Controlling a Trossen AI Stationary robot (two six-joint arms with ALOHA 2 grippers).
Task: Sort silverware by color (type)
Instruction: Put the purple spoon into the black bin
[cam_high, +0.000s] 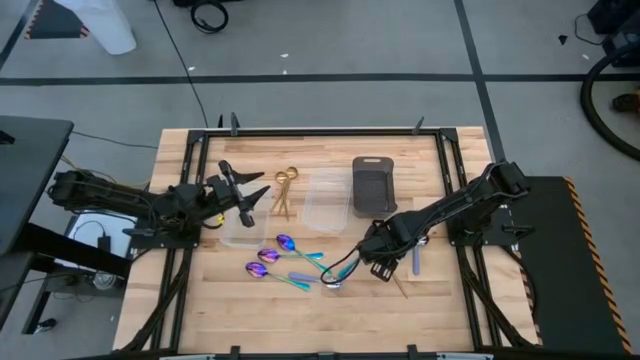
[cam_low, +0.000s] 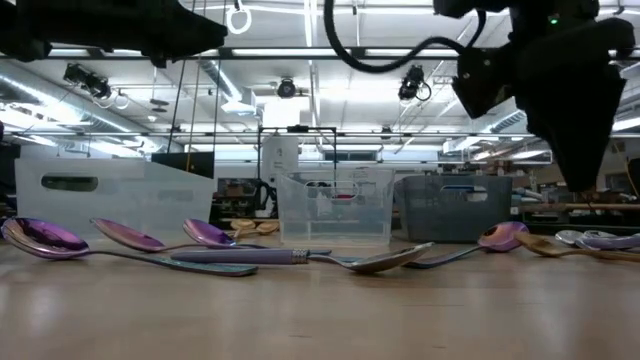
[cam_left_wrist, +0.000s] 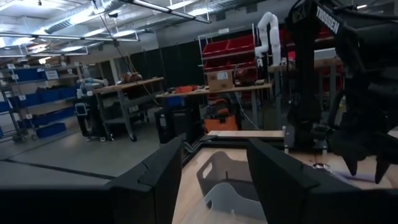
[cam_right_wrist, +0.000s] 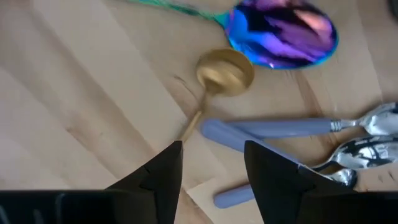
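Note:
Three iridescent purple-blue spoons with teal handles (cam_high: 272, 257) lie flat near the table's middle. Gold utensils (cam_high: 285, 191) lie between the two clear containers. My right gripper (cam_high: 378, 262) hovers open above the right-hand cluster. In its wrist view the open fingers (cam_right_wrist: 211, 149) stand over a small gold spoon (cam_right_wrist: 224, 71), an iridescent spoon bowl (cam_right_wrist: 283, 31) and silver utensils with lilac handles (cam_right_wrist: 273, 127). My left gripper (cam_high: 243, 190) is open at the left, raised over a clear container (cam_left_wrist: 230, 180).
A clear container (cam_high: 325, 200) and a dark grey tray (cam_high: 372, 185) stand at the table's far middle, another clear container (cam_high: 240, 228) under my left gripper. A lilac-handled piece (cam_high: 415, 260) lies right of my right gripper. Bare wood runs along the near edge.

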